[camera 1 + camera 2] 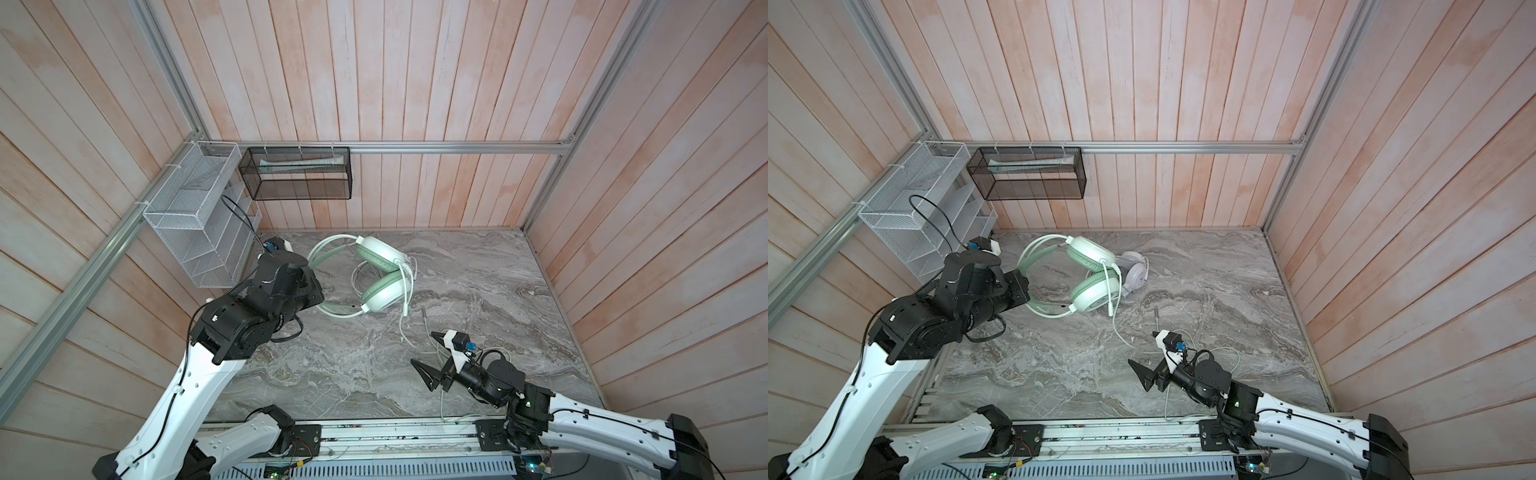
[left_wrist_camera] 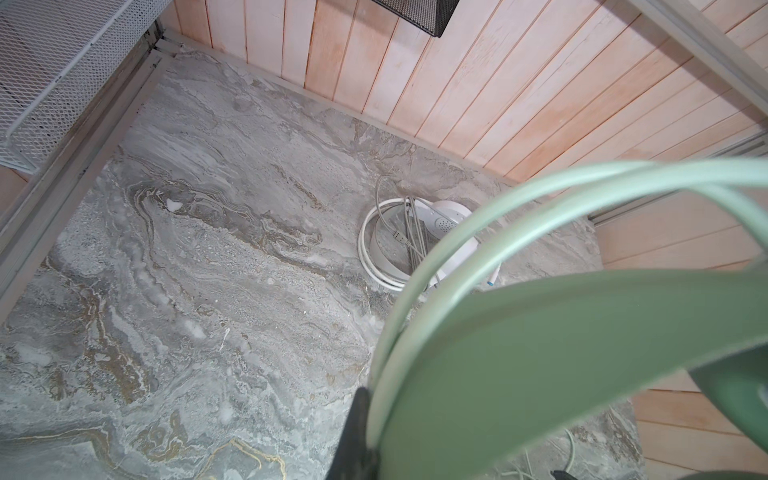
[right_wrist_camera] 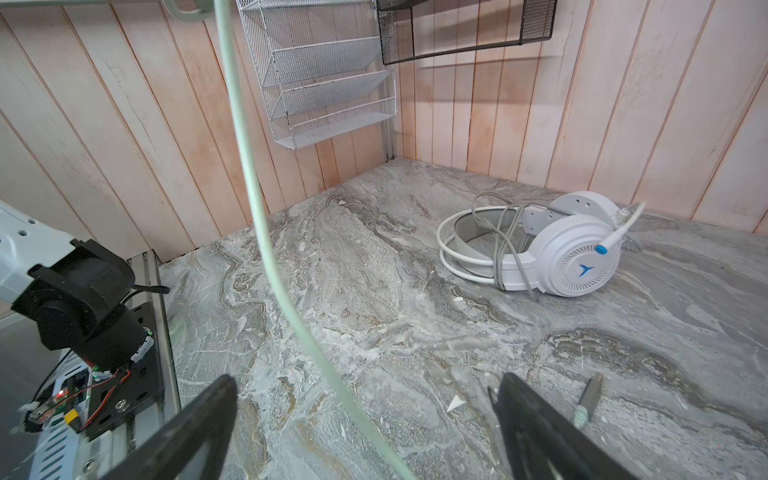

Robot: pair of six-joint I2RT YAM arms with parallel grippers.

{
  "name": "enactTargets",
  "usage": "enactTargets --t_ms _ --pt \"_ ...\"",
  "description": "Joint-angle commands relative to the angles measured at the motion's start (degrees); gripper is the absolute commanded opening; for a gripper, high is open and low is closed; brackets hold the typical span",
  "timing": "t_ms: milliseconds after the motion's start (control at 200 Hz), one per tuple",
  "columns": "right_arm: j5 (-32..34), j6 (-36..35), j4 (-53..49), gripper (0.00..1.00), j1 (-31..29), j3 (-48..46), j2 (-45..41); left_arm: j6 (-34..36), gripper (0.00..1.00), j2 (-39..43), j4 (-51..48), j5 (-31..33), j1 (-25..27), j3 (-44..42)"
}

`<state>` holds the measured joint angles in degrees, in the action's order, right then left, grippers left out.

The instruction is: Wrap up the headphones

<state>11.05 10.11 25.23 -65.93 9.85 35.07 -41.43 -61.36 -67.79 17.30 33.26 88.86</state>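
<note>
One mint headset (image 1: 380, 274) | one white headset (image 3: 573, 249) | left claw (image 1: 1022, 291) clamps mint headset | right claw (image 1: 422, 347) gaping

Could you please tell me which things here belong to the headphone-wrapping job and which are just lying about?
Belongs to the job:
- mint green headset, headband gripped in the shut left claw
- its loose cable, passing through the open right claw
- white headset, lying on the table

Just there:
- white wire rack
- black mesh basket, with a tube inside
</note>
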Motion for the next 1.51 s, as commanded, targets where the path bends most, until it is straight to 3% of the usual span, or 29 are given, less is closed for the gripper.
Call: enactTargets --t_ms 0,355,480,545,710,905,1185,1500 --pt "0.4 -1.8 10.0 0.88 -0.3 -1.1 3.2 -0.4 0.00 0.5 -0.6 -3.6 -0.7 2.2" --pt "10.2 -5.9 11.3 0.61 -0.2 -1.4 6.2 0.3 0.00 -0.1 -2.8 -4.2 -1.8 3.6" --pt "7.6 -6.1 10.9 0.38 -0.2 -0.3 9.5 0.4 0.00 -0.1 -2.4 -5.2 -2.4 3.3" --pt "5.4 -5.9 9.2 0.21 -0.2 1.4 12.0 0.5 0.00 -0.2 -2.0 -5.3 -2.6 3.2" --pt "2.0 -3.3 5.4 0.05 -2.6 4.8 16.9 1.7 0.00 -1.0 -1.9 -2.8 -2.7 2.1" --pt "7.8 -4.2 -1.5 0.00 -15.7 12.8 22.6 2.9 0.00 -1.6 -1.2 3.3 -2.7 -2.3" --pt "11.7 -9.4 -17.0 0.00 -23.9 32.2 33.8 3.5 0.00 -2.6 1.8 3.3 -2.7 -8.9" --pt "15.0 -18.2 -44.3 0.00 -24.2 54.3 23.9 10.9 0.00 2.9 6.9 6.9 -1.5 -21.7"
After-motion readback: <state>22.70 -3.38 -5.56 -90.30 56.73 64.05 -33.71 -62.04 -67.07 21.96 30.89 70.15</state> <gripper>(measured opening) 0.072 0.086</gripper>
